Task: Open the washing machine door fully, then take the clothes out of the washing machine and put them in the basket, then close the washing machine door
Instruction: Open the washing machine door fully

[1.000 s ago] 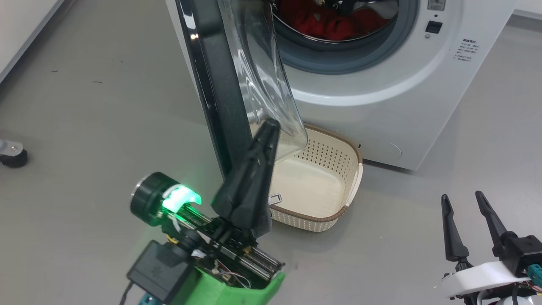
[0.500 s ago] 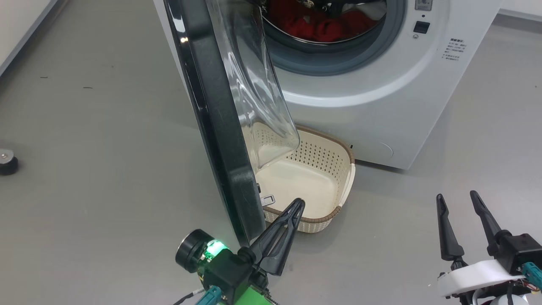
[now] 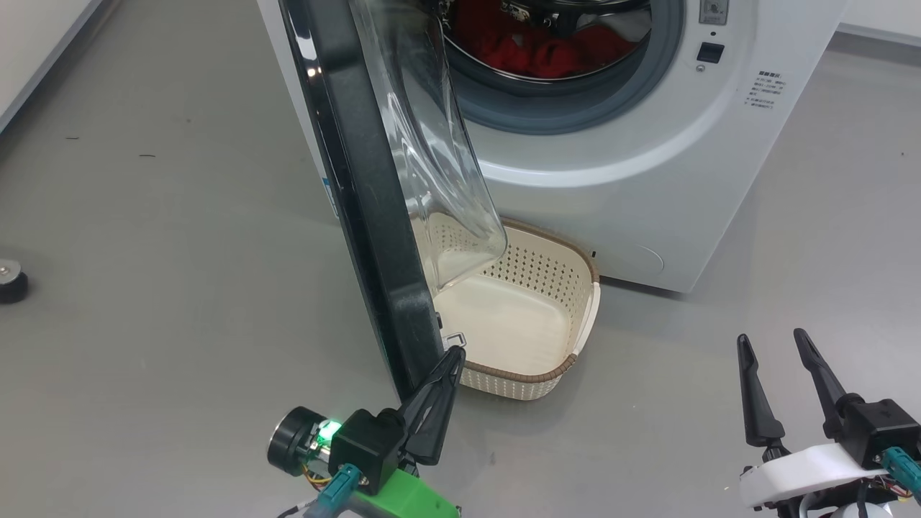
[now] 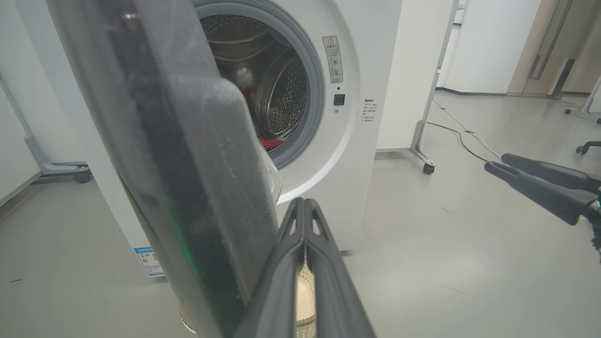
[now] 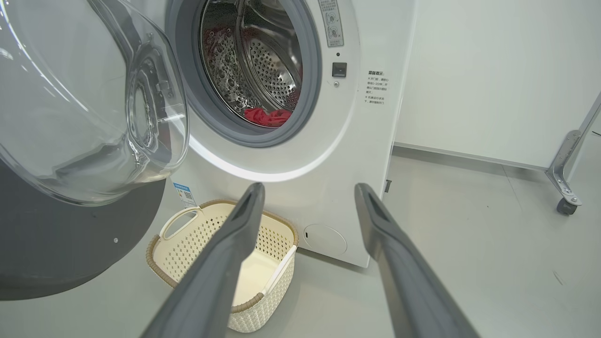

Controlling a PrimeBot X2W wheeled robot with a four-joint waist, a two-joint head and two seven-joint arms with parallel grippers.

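The washing machine stands with its door swung out edge-on toward me, the clear glass bowl bulging over the basket. The cream basket sits on the floor against the machine's front and holds nothing. Red clothes lie in the drum, also visible as clothes. My left gripper is shut with nothing in it, its tips at the door's lower edge beside the black rim. My right gripper is open and empty, low at the right, pointing toward the machine.
A dark caster wheel sits on the grey floor at far left. A metal stand leg with a caster and a floor cable are right of the machine. A blue label sticker marks the machine's lower side.
My left gripper has dropped from in front of the glass bowl to the door's lower edge, staying shut. The head view shifted slightly. The right gripper has not changed.
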